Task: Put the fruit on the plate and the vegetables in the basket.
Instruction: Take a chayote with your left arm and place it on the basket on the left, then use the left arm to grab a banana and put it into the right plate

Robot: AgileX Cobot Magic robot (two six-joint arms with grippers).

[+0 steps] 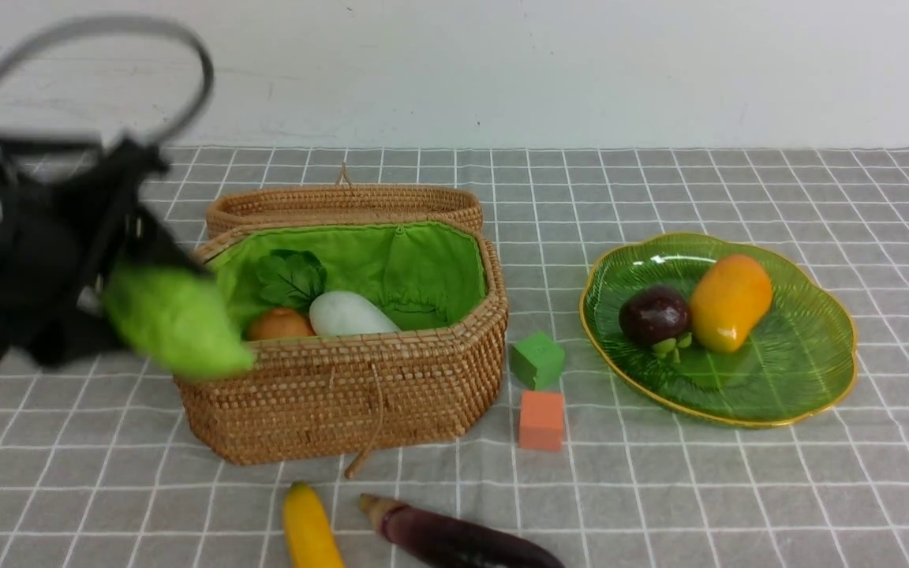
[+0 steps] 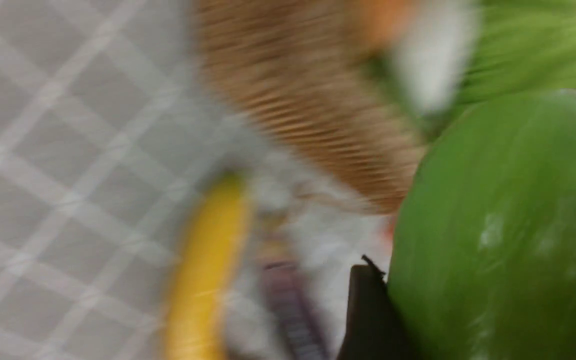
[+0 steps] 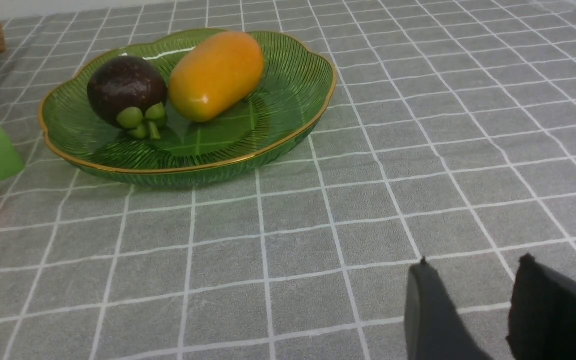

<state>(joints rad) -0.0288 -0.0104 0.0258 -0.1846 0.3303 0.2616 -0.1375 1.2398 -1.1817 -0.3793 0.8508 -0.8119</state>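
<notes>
Now, starting nearest you: the banana (image 1: 311, 527) and the eggplant (image 1: 454, 540) lie side by side on the cloth just in front of the basket (image 1: 344, 386), so keep your arm's path above them. Your right gripper (image 3: 475, 270) hangs low over bare cloth on the near side of the plate (image 1: 802, 379), its jaws partly apart with nothing between them; leave it there. Your left gripper (image 1: 119, 288) is closed around the light green gourd (image 1: 174, 322), which is in the air at the basket's left rim. The picture is smeared there, so I'd guess, not swear, that the gourd clears the weave. Carry it right over the green lining, lower it onto the open patch right of the radish (image 1: 348, 315), and only then let go.
</notes>
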